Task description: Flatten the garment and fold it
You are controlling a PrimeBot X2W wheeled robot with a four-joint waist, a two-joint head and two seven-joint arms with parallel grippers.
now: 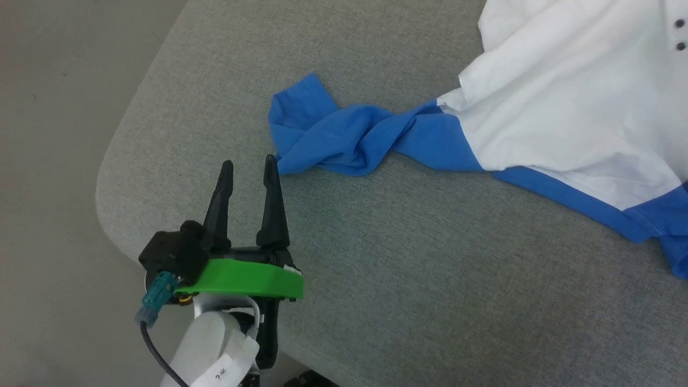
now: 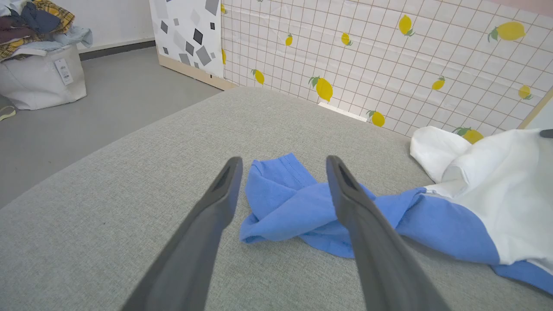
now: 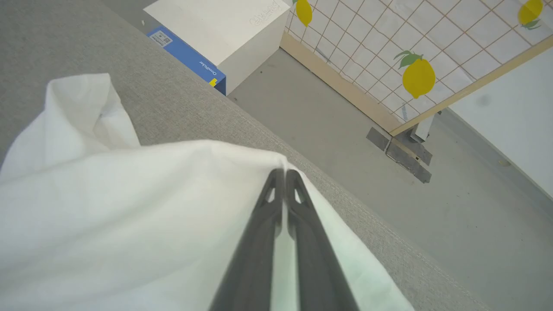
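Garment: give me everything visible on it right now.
The garment is soft white cloth with a royal-blue sleeve, blue hem band and two dark buttons. It lies crumpled on the grey pad, with the sleeve twisted like a rope. The right gripper is shut on a peaked white fold. The left gripper, open, points at the sleeve's end.

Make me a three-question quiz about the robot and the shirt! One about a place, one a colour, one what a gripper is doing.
1. Where does the twisted blue sleeve lie? A) just ahead of the left gripper B) on the floor C) inside a box
2. What colour is the band behind that gripper's fingers? A) red B) green C) yellow
3. What is the right gripper doing? A) standing open B) pinching the garment's white cloth C) holding a box
A: sleeve lies past its fingertips. B: plainly green. B: fingers closed on cloth.
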